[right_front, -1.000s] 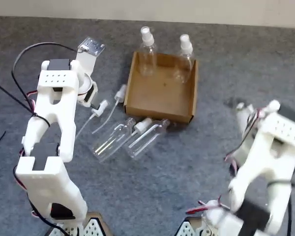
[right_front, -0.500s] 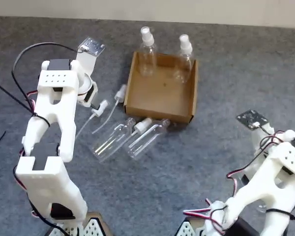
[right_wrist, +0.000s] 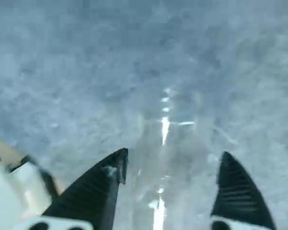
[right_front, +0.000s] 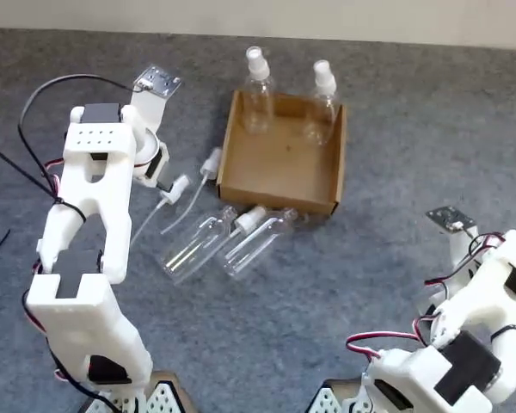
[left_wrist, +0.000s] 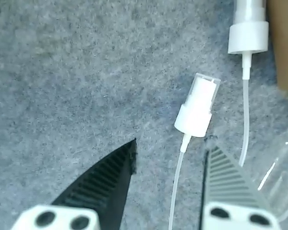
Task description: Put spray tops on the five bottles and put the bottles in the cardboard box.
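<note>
Left claw (left_wrist: 170,148): fingers apart, low over the table (right_front: 396,129), holding nothing.
Nearer spray top (left_wrist: 197,112): lies on the table just ahead of the left claw, with its thin tube running back between the two fingers.
Second spray top (left_wrist: 248,28): lies farther on, close beside the cardboard box wall.
Right claw (right_wrist: 174,155): fingers apart, one on each side of a clear bottle (right_wrist: 158,191). The view is too blurred to tell whether they touch it.
Cardboard box (right_front: 279,196): open-topped, in the middle of the table beyond both arms.
First boxed bottle (right_front: 258,90): upright inside the box at its far wall, with a white top on.
Other boxed bottle (right_front: 321,103): upright beside it at the same wall, also with a top on.
First lying bottle (right_front: 258,239): on its side just in front of the box, its open neck pointing toward the box.
Other lying bottle (right_front: 196,245): on its side just beside the first one, with no top.
</note>
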